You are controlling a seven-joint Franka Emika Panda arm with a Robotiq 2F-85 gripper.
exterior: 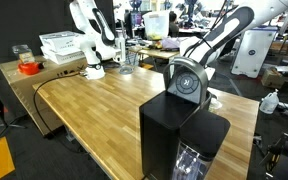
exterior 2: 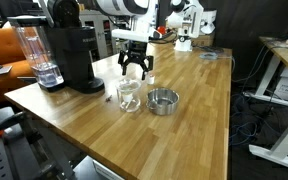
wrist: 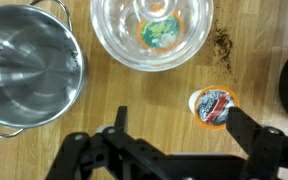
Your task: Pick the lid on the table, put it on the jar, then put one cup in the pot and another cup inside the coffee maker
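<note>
1. Mid-frame in an exterior view, the tool (exterior 2: 135,68) hangs with jaws wide and nothing in them, just above the glass jar (exterior 2: 129,96); the wrist view puts the jar (wrist: 151,30) at top centre, something green and orange showing through the glass.
2. The jar appears to wear a clear lid (wrist: 154,12) already, so the first step looks done, though clear on clear leaves that uncertain.
3. One cup (wrist: 213,104), small with an orange rim, sits on the bare counter (wrist: 134,95) at lower right of the wrist view; the steel pot (wrist: 26,65) at left is empty; the cup steps look undone; a second cup shows inside the glass jar.
4. The coffee maker (exterior 2: 68,50) stands at upper left, near the jar; its bulk fills the foreground in an exterior view (exterior: 184,120).
5. Jar and pot (exterior 2: 162,100) sit close together, leaving tight room around the cup; a second robot arm (exterior: 89,35) and a white basket (exterior: 62,45) stand well apart at the far end.
</note>
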